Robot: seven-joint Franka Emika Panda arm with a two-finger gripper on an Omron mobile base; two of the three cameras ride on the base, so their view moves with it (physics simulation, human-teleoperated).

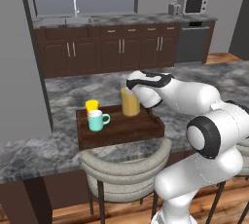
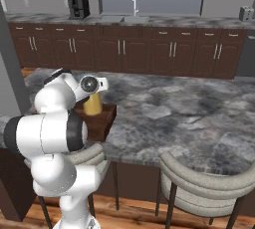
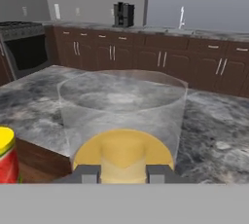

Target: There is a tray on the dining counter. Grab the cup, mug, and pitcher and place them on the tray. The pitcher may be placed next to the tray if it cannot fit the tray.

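While held, pitcher [image 1: 130, 102] (perhaps) on tray [image 1: 124, 129]

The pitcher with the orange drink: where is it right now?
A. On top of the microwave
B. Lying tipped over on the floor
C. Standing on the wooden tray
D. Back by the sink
C: the pitcher stands upright on the tray, to the right of the cup and mug, with the end effector right at it.
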